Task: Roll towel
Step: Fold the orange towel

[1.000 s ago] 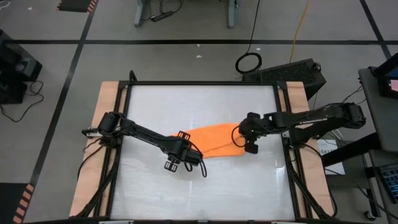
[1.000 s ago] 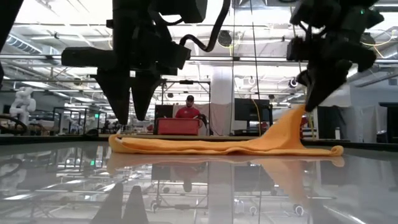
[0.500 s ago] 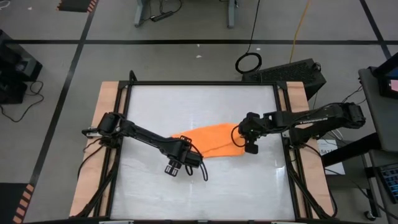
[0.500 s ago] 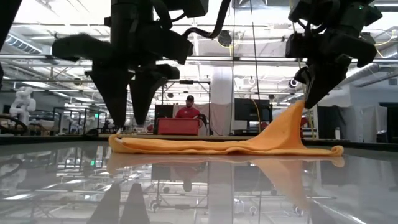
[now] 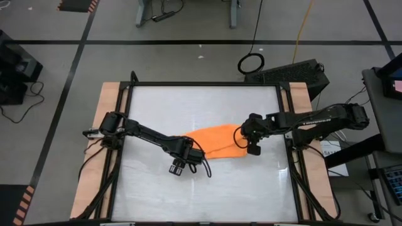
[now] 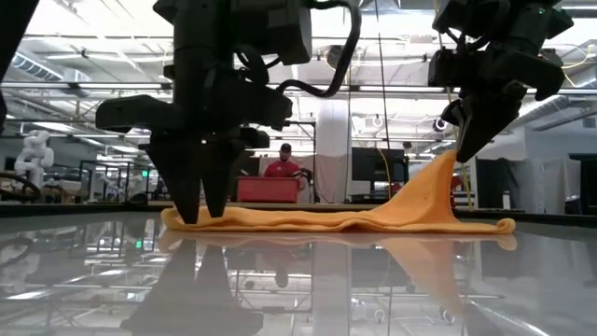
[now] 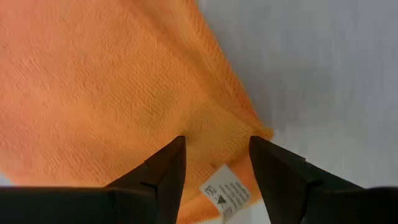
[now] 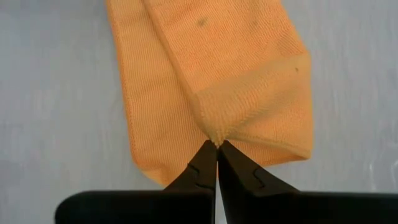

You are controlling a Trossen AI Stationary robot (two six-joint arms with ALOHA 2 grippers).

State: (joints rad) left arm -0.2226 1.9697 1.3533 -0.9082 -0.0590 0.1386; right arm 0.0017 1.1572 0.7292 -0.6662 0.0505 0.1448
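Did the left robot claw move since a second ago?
Yes. The left gripper has come down: its open fingertips now reach the towel, where before they hung above it.

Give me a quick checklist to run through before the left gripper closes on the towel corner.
1. Right gripper shut on the towel, its end pulled up off the table: ok.
2. Left gripper open, fingers straddling the towel's corner: ok.
3. White care label lies between the left fingers, so it may get pinched too: not ok.
4. Left fingertips down at towel level in the low view: ok.
5. Towel flat and unrolled between the grippers: ok.
6. Whether the left fingers already touch the cloth: cannot tell.
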